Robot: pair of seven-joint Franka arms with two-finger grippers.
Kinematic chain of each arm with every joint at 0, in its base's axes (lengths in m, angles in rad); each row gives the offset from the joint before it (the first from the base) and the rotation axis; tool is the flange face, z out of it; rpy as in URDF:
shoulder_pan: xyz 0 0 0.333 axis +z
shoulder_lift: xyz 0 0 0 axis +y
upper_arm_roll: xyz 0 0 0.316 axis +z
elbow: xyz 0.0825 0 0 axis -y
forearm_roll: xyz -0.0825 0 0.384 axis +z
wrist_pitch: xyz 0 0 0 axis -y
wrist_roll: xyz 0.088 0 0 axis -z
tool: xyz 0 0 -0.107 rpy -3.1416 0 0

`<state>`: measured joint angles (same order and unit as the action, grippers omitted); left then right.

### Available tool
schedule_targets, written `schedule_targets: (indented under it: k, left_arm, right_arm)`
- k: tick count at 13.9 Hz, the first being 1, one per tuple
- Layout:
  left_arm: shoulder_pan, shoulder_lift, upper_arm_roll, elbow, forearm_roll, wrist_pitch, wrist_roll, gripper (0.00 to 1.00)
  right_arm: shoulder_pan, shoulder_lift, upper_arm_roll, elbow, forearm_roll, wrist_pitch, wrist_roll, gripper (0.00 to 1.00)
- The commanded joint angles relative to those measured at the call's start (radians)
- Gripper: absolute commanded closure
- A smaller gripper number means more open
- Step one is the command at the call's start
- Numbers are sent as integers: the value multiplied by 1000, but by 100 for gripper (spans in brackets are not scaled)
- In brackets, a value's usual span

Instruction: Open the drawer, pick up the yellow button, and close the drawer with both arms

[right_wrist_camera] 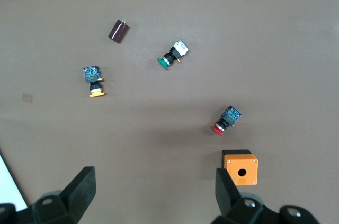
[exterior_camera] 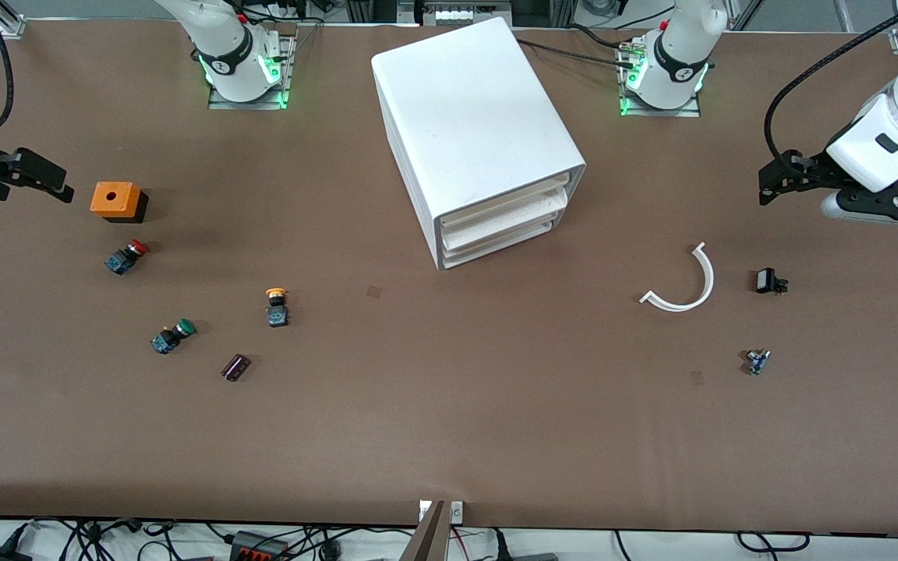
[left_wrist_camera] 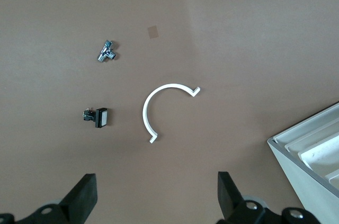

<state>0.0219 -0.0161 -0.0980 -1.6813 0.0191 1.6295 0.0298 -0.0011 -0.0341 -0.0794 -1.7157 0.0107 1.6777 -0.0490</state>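
The white cabinet (exterior_camera: 472,125) stands mid-table between the arms' bases, and its corner shows in the left wrist view (left_wrist_camera: 312,147). The uppermost drawer (exterior_camera: 513,199) sits pushed in, flush with the two below it. The yellow-orange capped button (exterior_camera: 277,305) lies on the table toward the right arm's end, nearer the front camera than the cabinet; the right wrist view also shows this button (right_wrist_camera: 94,82). My right gripper (exterior_camera: 53,179) hovers open and empty beside an orange box, its fingers wide apart (right_wrist_camera: 153,189). My left gripper (exterior_camera: 765,183) hangs open and empty over the left arm's end (left_wrist_camera: 157,192).
Near the right gripper are an orange box with a hole (exterior_camera: 115,200), a red-capped button (exterior_camera: 126,256), a green-capped button (exterior_camera: 172,336) and a dark cylinder (exterior_camera: 235,367). Toward the left arm's end lie a white curved strip (exterior_camera: 687,284), a black switch (exterior_camera: 768,281) and a small metal part (exterior_camera: 758,361).
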Motion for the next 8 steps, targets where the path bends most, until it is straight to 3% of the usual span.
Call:
schedule_targets:
  k: [1,8]
  left_arm:
    - [3,2,-2,22,-10,-20,24,0]
    - [3,2,-2,22,-10,-20,25,0]
  right_arm:
    - [0,-18,4,-18,-14,11,1,0]
    - [3,-17,4,-18,-49,37,6,0]
